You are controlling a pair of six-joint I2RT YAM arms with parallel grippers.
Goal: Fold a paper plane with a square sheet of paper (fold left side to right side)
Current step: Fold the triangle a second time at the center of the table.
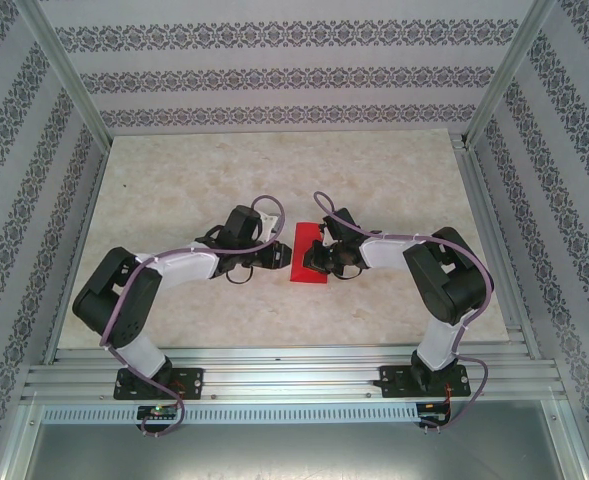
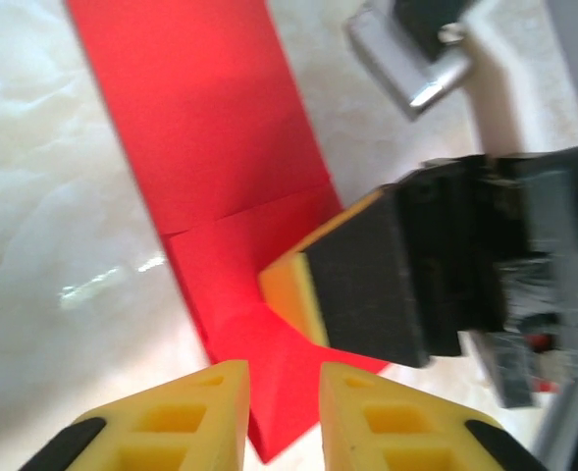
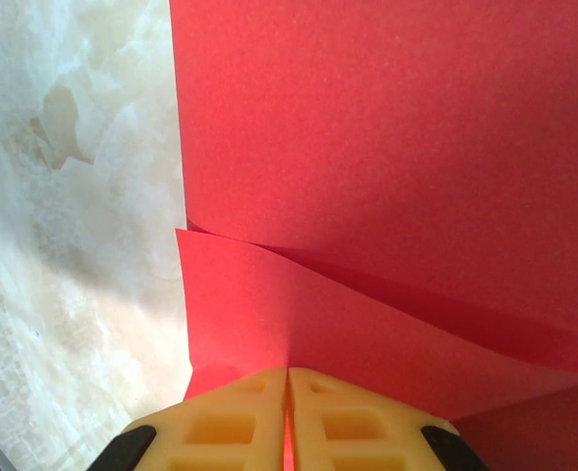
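Well, bright red thin paper sheet (image 1: 302, 270) lies mid marble table (image 1: 374, 180), already folded to narrow layered strip, no pointed dart yet. My right gripper (image 3: 289, 378) pressed down on top of it; left gripper (image 2: 284, 378) slightly parted astride near corner, gripping nothing, I judge. Wing creases left

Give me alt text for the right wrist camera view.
The right gripper, jaws shut, presses down on a folded red sheet of paper that spreads up and to the right. A pale marbled table shows at the left.
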